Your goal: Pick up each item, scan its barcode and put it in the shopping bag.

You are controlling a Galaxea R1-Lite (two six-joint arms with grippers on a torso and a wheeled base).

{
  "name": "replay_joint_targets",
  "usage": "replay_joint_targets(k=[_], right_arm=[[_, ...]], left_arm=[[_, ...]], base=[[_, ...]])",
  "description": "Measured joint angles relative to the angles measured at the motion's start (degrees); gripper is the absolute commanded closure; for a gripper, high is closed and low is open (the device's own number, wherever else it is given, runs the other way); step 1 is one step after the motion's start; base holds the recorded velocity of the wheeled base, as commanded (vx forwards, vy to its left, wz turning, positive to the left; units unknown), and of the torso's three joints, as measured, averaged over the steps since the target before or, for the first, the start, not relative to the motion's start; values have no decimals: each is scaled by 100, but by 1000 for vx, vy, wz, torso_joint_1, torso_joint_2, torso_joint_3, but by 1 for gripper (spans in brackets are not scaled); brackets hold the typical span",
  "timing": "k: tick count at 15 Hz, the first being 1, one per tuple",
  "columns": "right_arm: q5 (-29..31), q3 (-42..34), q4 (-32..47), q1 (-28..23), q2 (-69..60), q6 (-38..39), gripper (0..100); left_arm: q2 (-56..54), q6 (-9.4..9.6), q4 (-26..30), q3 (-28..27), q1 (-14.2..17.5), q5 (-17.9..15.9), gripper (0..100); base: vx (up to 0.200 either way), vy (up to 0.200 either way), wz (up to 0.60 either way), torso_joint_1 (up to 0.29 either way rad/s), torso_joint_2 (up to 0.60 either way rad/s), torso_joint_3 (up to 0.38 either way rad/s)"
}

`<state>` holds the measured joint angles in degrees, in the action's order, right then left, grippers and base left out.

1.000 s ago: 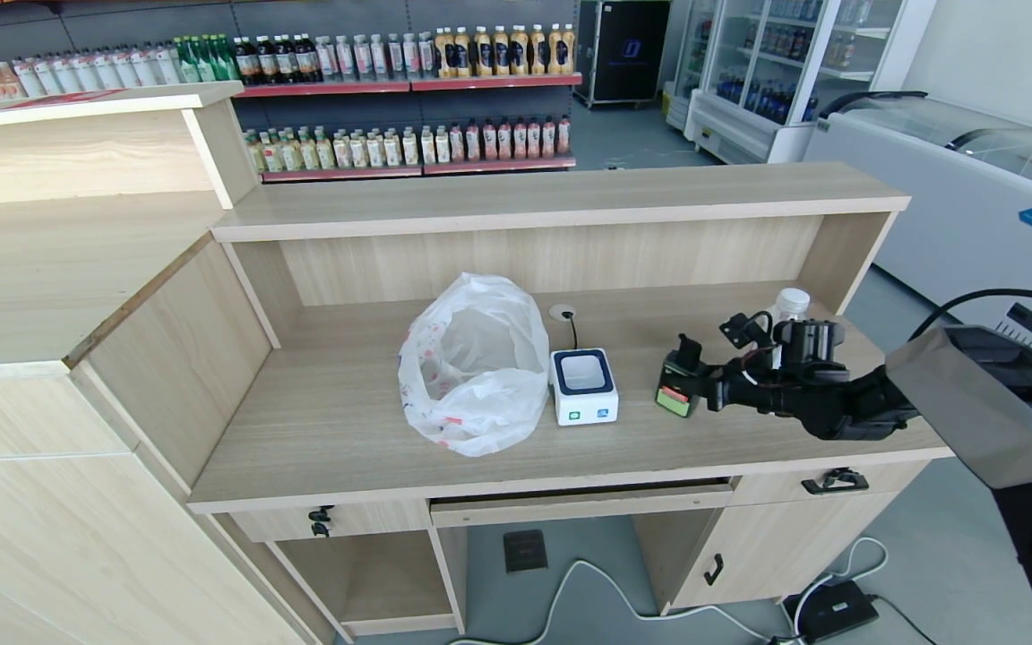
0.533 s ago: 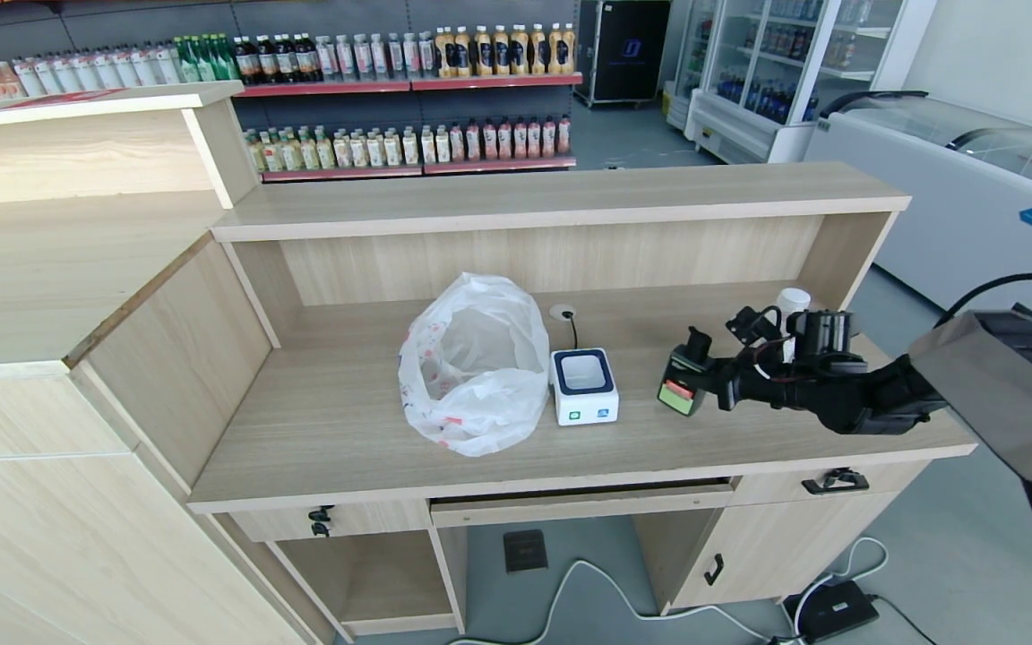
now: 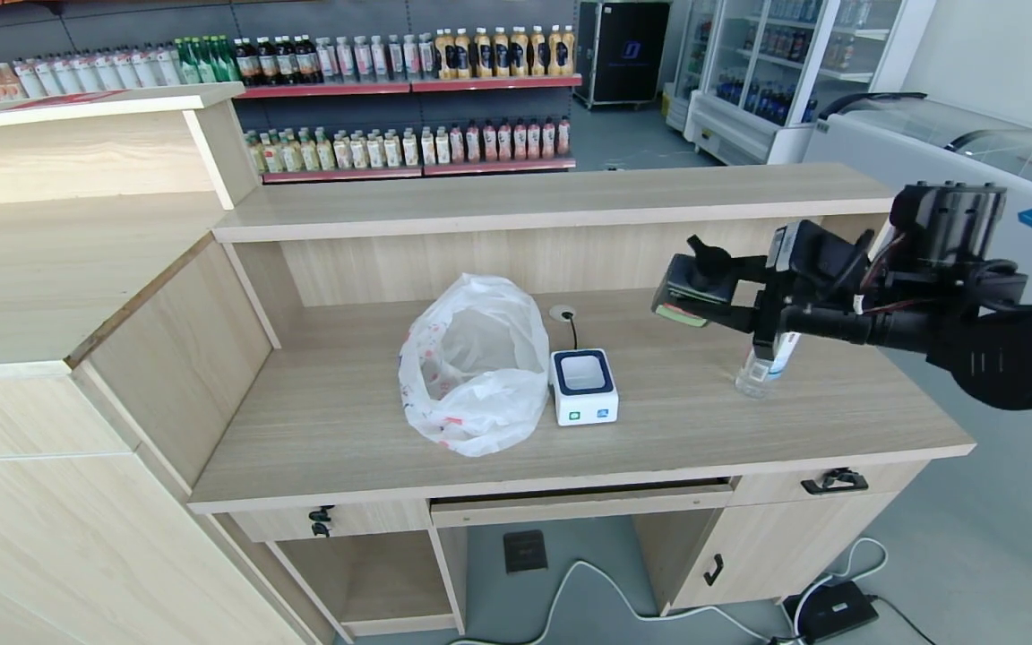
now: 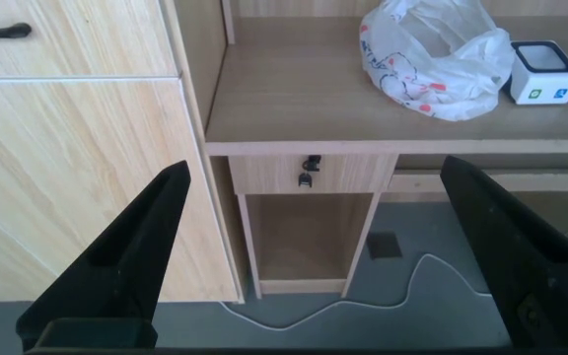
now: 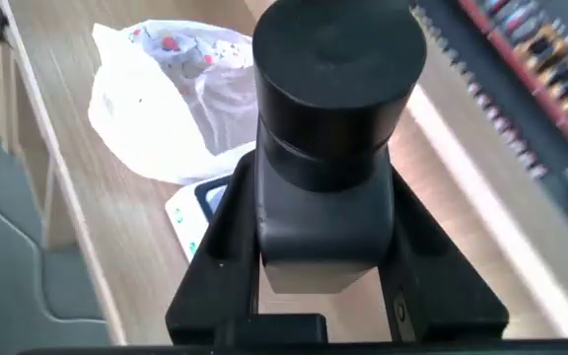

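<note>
Right gripper point(image 3: 700, 276) fingers clamp a dark green-and-red-labelled bottle point(image 3: 678, 313) above the light wooden table point(image 3: 659, 425). Left gripper point(image 4: 316, 173) fingers stand apart.

Centre frame, a translucent white shopping bag point(image 3: 476, 363) slumps open, a white barcode scanner point(image 3: 583, 387) just to its right. At right, the right hand point(image 3: 693, 279) grips a small green-edged bottle point(image 3: 679, 313), up and left of a clear upright bottle point(image 3: 760, 376).
</note>
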<state>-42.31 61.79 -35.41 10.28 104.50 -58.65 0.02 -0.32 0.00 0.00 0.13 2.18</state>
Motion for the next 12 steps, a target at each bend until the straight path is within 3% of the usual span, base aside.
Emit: replay_joint_targets(k=[3, 6, 9, 12], right_arm=[[127, -1318, -35, 491, -937, -2736, 100], [-123, -2000, -644, 979, -1536, -5191, 100], [-321, -2380, -2704, 1464, -1897, -6167, 100], [-347, -2800, -3934, 1642, -2104, -6217, 100]], left_arm=[[0, 0, 0, 0, 2, 0, 0], [0, 0, 0, 0, 2, 2, 0], [0, -1, 0, 0, 2, 5, 0], [0, 0, 0, 0, 2, 0, 0]], base=[[0, 0, 0, 0, 0, 0], [0, 0, 0, 0, 0, 0], [0, 0, 0, 0, 0, 0], [0, 0, 0, 0, 0, 0]])
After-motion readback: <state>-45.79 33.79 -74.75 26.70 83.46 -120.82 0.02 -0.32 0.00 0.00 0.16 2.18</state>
